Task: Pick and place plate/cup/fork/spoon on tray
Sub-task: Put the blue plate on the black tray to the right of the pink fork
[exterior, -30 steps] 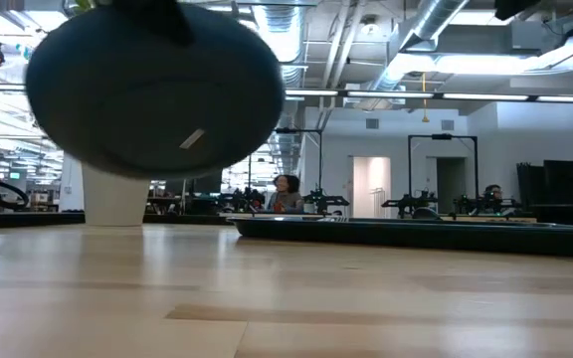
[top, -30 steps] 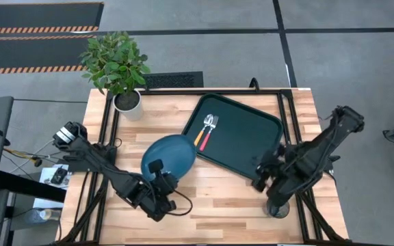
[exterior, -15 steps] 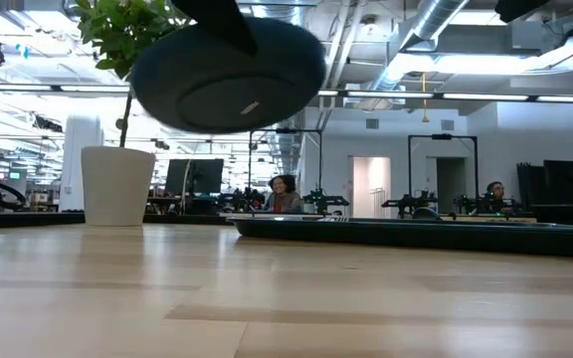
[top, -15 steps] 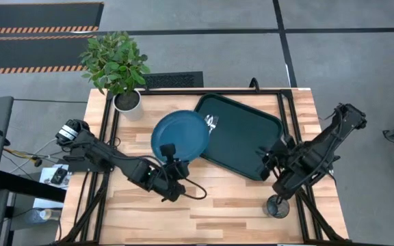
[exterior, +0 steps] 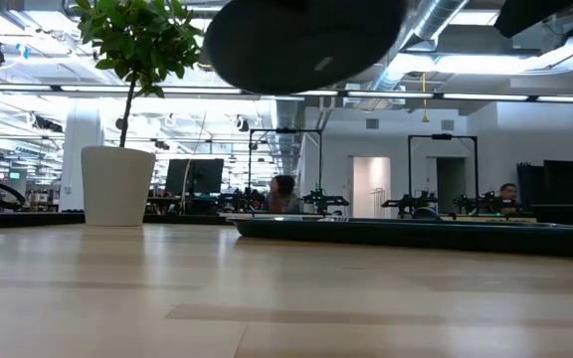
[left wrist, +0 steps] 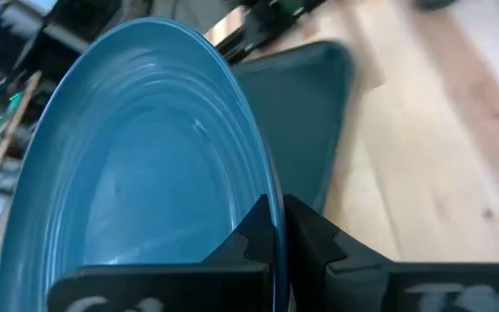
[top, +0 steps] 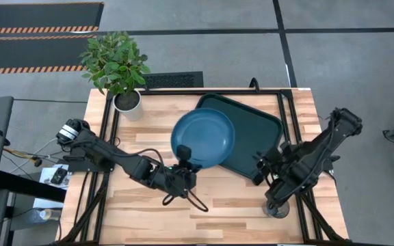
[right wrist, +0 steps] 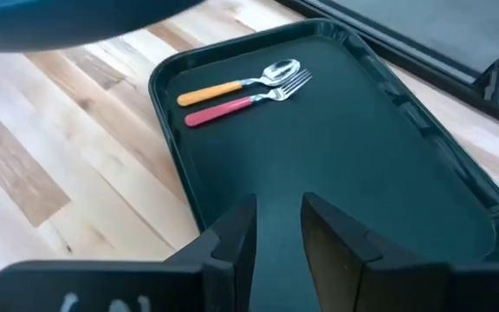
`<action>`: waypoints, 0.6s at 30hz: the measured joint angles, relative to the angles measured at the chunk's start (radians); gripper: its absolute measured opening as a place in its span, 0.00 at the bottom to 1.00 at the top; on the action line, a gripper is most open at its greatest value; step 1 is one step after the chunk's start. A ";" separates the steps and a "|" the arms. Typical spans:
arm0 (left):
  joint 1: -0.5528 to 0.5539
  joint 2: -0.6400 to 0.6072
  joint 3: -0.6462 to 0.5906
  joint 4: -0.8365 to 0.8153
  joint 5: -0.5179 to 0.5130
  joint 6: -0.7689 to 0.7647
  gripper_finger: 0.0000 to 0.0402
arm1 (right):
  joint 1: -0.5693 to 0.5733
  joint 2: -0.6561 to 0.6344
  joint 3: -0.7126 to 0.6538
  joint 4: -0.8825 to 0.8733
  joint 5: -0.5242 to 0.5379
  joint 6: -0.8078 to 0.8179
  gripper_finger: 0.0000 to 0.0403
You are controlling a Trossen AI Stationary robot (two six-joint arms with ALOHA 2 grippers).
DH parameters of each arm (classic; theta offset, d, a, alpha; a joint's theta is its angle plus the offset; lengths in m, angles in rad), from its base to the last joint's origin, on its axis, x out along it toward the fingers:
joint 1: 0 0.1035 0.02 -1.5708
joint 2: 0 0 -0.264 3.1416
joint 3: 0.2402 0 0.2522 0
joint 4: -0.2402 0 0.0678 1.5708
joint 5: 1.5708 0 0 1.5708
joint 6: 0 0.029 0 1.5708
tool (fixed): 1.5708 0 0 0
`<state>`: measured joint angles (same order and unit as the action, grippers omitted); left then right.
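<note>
My left gripper [top: 187,160] is shut on the round teal-blue plate [top: 203,139], which hangs in the air over the left part of the dark tray [top: 260,130]. From table height the plate's dark underside [exterior: 306,40] shows well above the table. The orange-handled spoon [right wrist: 232,85] and the red-handled fork [right wrist: 245,102] lie side by side on the tray floor [right wrist: 362,147]; in the high view the plate hides them. My right gripper [right wrist: 280,208] hovers open above the tray's near right part [top: 264,171]. The small dark cup [top: 277,206] stands on the table at the near right. My left gripper pinches the plate's rim [left wrist: 269,186] on the plate's near side, one finger on the upper face and one under the rim. The fingers come from the table's near left, slanting a little downward. The plate is lifted clear and lies about level.
A white pot with a green plant [top: 127,102] stands at the far left corner of the table [top: 238,205]. Bare wood lies along the near edge between the two arms.
My left gripper has carried the plate up and toward the table's right and far edge, from over the bare wood to above the tray's left part. Its wrist has rolled, and the plate has gone from tilted to about level, now covering the fork and spoon from above.
</note>
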<state>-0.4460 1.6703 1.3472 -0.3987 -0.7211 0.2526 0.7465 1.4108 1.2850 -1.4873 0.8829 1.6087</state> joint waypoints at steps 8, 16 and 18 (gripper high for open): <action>0.022 0.001 0.000 -0.002 0.121 0.148 0.00 | -0.017 -0.028 0.000 0.007 -0.059 -0.034 0.29; 0.021 0.001 0.000 -0.061 0.130 0.237 0.00 | -0.132 -0.212 0.000 0.003 -0.030 -0.069 0.31; 0.024 0.001 0.000 -0.081 0.120 0.237 0.00 | -0.183 -0.251 0.000 0.004 -0.021 -0.073 0.34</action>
<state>-0.4216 1.6714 1.3472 -0.4798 -0.6011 0.4900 0.5634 1.1599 1.2846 -1.4833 0.8619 1.5361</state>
